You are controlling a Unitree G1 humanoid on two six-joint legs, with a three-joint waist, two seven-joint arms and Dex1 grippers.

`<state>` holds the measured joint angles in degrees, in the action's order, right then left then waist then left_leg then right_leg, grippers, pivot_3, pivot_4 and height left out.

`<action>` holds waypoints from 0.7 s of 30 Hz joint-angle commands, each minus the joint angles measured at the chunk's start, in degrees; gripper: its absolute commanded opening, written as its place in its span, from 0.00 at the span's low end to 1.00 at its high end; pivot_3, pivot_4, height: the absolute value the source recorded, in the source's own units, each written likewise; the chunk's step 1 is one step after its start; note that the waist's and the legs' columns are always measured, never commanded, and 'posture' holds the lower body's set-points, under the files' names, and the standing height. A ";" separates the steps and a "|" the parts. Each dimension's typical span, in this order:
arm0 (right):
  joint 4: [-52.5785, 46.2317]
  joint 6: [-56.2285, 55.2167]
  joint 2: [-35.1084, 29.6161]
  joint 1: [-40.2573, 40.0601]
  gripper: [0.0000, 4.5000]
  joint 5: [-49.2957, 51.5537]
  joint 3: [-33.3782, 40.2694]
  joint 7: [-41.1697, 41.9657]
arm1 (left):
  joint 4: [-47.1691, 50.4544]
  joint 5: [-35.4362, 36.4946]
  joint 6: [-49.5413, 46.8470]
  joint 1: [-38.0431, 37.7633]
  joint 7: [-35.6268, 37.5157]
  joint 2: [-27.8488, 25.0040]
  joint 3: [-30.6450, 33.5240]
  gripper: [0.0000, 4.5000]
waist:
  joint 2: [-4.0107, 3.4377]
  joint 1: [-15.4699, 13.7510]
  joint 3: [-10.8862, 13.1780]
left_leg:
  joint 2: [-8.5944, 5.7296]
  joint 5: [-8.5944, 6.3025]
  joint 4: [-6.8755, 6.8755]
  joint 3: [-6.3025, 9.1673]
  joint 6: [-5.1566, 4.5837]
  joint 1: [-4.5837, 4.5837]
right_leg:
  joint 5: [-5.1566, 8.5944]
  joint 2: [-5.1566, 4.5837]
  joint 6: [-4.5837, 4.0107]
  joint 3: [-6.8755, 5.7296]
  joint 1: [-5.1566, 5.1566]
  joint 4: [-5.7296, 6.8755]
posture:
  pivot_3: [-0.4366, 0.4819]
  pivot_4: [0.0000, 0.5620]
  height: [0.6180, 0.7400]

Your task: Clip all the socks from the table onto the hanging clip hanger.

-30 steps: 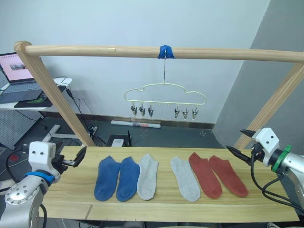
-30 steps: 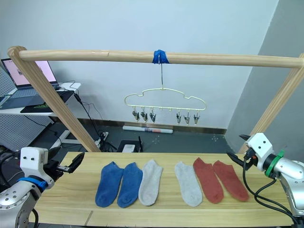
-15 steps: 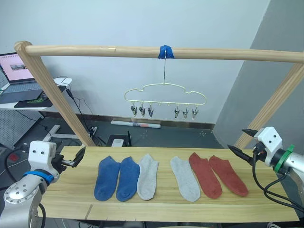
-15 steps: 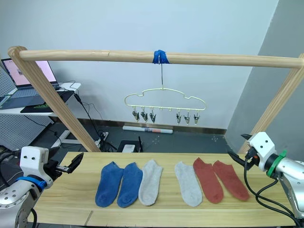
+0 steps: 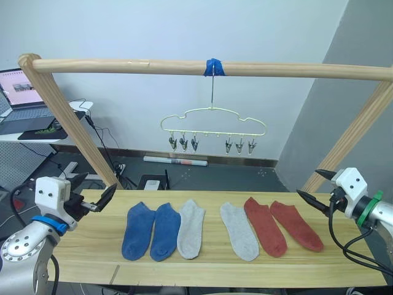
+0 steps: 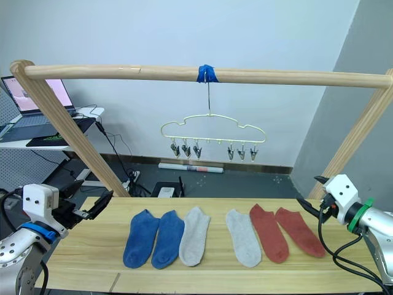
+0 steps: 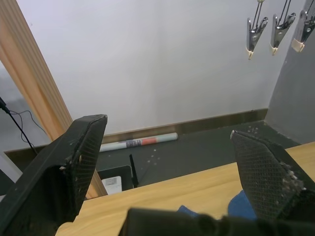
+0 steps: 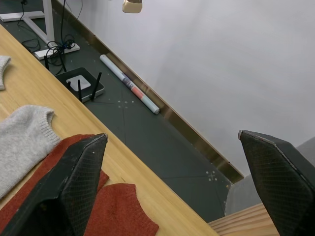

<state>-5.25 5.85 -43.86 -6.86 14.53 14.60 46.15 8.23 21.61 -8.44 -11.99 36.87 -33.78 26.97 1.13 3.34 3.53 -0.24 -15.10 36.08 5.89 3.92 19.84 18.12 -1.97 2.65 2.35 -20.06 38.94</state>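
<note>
Blue sock (image 5: pixel 137 231) lies nearest the spread, empty left gripper (image 5: pixel 98 198); pinch its cuff. Right gripper (image 5: pixel 315 188) spread, empty.

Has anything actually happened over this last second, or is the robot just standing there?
Very little. The left gripper shifted slightly forward and up at the table's left end, and the right gripper drew a little outward to the right. Both are open and empty. The six socks lie in their row, the rightmost red one's near end shifted slightly to the right, and the clip hanger hangs as before with nothing clipped on it.
</note>
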 commanded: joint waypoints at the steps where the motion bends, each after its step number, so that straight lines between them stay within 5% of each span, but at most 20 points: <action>1: -1.64 -1.78 0.11 -0.63 1.00 0.40 1.94 -0.11 | 1.71 0.20 0.65 2.23 -2.49 1.40 -0.02 1.00 | 0.01 0.06 -0.03 | 0.00 0.00 0.00 0.01 0.00 0.00 | 0.00 0.00 0.00 0.00 0.00 0.00 | 0.34 0.00 1.00; 12: -18.98 10.19 2.23 -0.33 1.00 7.41 -1.39 -1.84 | 4.90 -2.12 -6.67 5.43 -8.61 4.68 -6.87 1.00 | -0.10 1.53 0.99 | 0.02 0.02 0.06 0.02 -0.02 -0.02 | 0.01 0.05 0.26 0.05 0.05 0.01 | 0.26 0.16 1.00; 21: -33.69 24.07 2.36 7.71 1.00 15.55 -3.69 -6.68 | 7.81 -2.42 -6.29 12.96 -16.06 10.48 -8.55 1.00 | 0.12 2.37 5.52 | 0.10 0.03 0.11 -0.05 -0.03 0.12 | -0.12 0.15 0.23 0.14 -0.09 -0.02 | 0.20 0.34 1.00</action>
<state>-35.78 28.05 -41.64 -0.39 28.26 11.06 40.77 13.91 19.37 -15.82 -0.11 22.23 -23.78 18.28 1.25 5.71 9.05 -0.12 -15.08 36.18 5.87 3.89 20.01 17.95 -1.81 2.79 2.48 -20.17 38.90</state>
